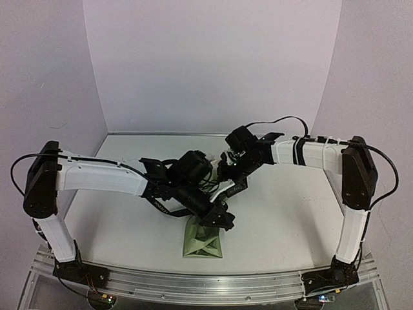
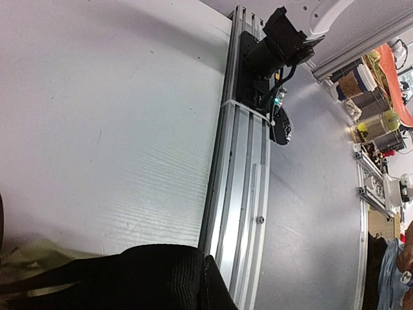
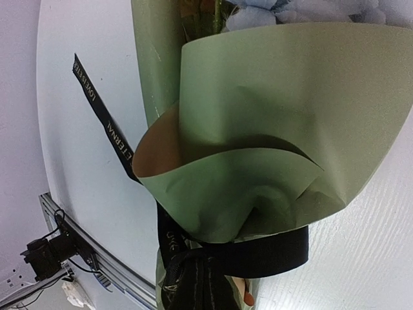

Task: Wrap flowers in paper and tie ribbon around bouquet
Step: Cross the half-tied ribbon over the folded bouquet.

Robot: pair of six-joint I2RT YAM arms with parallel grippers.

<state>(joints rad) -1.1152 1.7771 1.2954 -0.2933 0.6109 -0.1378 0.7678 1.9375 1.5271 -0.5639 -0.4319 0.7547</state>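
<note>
One bouquet [image 3: 258,129] lies on the white table [image 1: 290,219] near the middle of its near half. It is a cone made of one sheet of thin, creased olive-green paper [image 3: 213,200] whose inner face shows tan at the fold. From above mainly the cone's narrow end [image 1: 203,244] shows, pointing towards the aluminium rail [image 2: 239,194].

A cluster of small artificial pale blue blooms [image 3: 310,10] peeps from the wide end; how many there are cannot be counted, as the edge of the right wrist view crops them.

One long, narrow black ribbon [image 3: 258,255] with light lettering goes round the cone's narrow part. One loose end [image 3: 103,116] runs away over the table, and the rest sinks into a dark bunch at the bottom of the right wrist view.

Both arms meet over the bouquet. The left gripper [image 1: 218,219] hangs just above the narrow end with its jaws closed. Its own camera gives mostly table and rail, with only a blurred black mass and a scrap of olive paper, so what it pinches, if anything, cannot be told.

The right gripper [image 1: 227,187] is closed too, just beyond the left one. Whether it has the ribbon cannot be told.
</note>
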